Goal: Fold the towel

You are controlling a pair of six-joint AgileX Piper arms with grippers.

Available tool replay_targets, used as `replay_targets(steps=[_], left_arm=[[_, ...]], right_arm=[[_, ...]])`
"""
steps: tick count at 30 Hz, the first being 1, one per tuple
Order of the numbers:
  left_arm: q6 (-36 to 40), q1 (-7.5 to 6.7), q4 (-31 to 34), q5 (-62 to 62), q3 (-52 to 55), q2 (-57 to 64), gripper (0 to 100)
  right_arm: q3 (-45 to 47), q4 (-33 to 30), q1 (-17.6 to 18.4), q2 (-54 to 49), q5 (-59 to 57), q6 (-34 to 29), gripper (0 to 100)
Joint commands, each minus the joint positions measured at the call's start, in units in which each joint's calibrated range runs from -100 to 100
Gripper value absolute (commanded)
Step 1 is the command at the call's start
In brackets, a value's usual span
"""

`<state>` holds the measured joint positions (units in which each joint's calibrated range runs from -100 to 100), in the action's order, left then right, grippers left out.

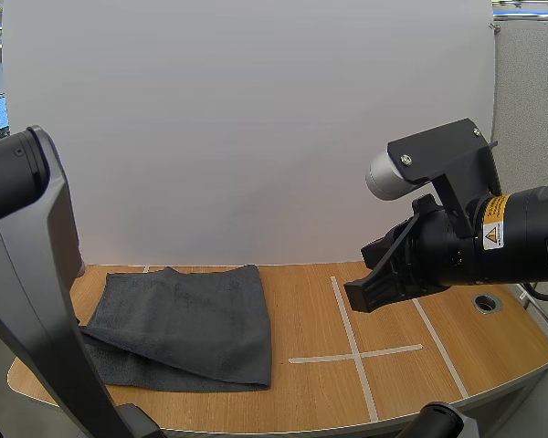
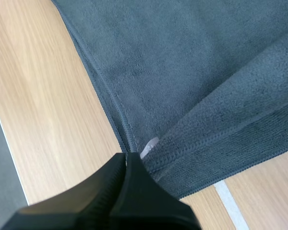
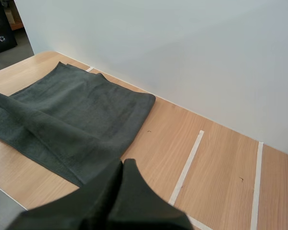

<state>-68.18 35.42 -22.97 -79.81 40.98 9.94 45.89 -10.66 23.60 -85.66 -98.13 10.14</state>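
A dark grey towel (image 1: 196, 319) lies folded on the left half of the wooden table (image 1: 329, 392). In the left wrist view my left gripper (image 2: 128, 157) is shut, its tips pinching a corner of the towel (image 2: 192, 72) where two hemmed edges meet beside a small pale label (image 2: 149, 144). From that corner a raised fold of the towel (image 3: 62, 120) runs across the flat layer. My right gripper (image 1: 363, 296) hangs above the table's middle, to the right of the towel, its fingers (image 3: 110, 191) together as one dark wedge with nothing in them.
White tape lines (image 1: 354, 354) form a cross on the table right of the towel. A round hole (image 1: 486, 302) sits near the right edge. A white wall (image 1: 256, 128) stands behind the table. My left arm (image 1: 36, 274) rises over the front left corner.
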Motion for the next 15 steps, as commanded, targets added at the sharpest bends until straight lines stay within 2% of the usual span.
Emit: replay_targets(steps=[1, 7, 15], left_arm=[[-0.84, 0.13, 0.84, -0.33, 0.17, 0.35, 0], [-0.74, 0.16, 1.84, -0.42, 1.2, 0.23, 0], [-1.65, 0.24, 2.54, 7.64, 4.13, -1.8, 0]], right_arm=[[0.04, -0.55, -0.21, -0.57, 0.46, 0.02, 0], [0.04, -0.55, -0.3, -0.57, 0.46, 0.02, 0], [0.04, -0.41, -0.89, -0.57, 0.46, 0.02, 0]])
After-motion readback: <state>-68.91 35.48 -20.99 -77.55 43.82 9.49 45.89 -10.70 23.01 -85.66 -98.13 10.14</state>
